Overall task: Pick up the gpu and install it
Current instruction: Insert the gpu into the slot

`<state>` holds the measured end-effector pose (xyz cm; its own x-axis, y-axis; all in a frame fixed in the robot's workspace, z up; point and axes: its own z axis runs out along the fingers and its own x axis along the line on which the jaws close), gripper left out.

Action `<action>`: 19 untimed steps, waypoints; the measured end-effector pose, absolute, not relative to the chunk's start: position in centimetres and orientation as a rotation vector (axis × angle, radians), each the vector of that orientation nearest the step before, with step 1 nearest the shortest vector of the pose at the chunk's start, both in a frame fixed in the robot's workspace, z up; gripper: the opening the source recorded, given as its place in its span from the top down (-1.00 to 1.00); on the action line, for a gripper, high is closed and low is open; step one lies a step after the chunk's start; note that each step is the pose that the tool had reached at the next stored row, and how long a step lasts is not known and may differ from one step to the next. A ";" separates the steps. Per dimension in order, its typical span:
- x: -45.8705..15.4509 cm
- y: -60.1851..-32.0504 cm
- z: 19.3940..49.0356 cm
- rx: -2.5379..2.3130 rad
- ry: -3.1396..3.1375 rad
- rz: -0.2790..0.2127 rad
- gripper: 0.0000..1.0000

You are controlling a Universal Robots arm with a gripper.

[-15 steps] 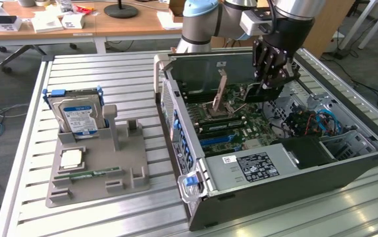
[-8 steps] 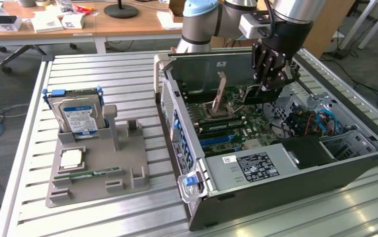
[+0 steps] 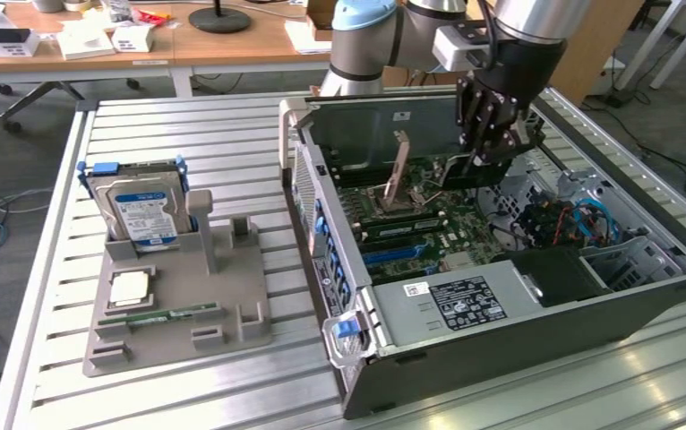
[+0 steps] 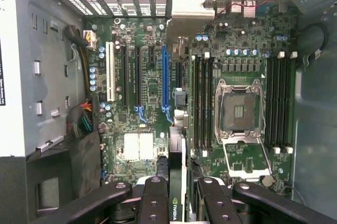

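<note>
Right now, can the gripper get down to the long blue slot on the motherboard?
Probably yes. The case lies open, the gripper holds the gpu above the motherboard, and nothing covers the long blue slot.

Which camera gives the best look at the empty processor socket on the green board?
The wrist view: it looks straight down on the processor socket, so its open middle and metal frame show plainly. The exterior view catches the socket at a slant, partly behind the held gpu's metal bracket.
</note>
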<state>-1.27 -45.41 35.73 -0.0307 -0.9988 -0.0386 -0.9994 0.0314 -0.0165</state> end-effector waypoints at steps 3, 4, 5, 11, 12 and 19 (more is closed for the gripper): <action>-1.5 -45.4 35.7 -2.159 2.227 0.022 0.47; -1.5 -45.4 35.6 -2.159 2.227 0.022 0.47; -1.6 -45.4 35.6 -2.159 2.227 0.021 0.47; -1.6 -45.4 35.4 -2.158 2.226 0.022 0.47; -1.6 -45.4 35.3 -2.158 2.227 0.021 0.47; -1.6 -45.4 34.4 -2.159 2.227 0.022 0.47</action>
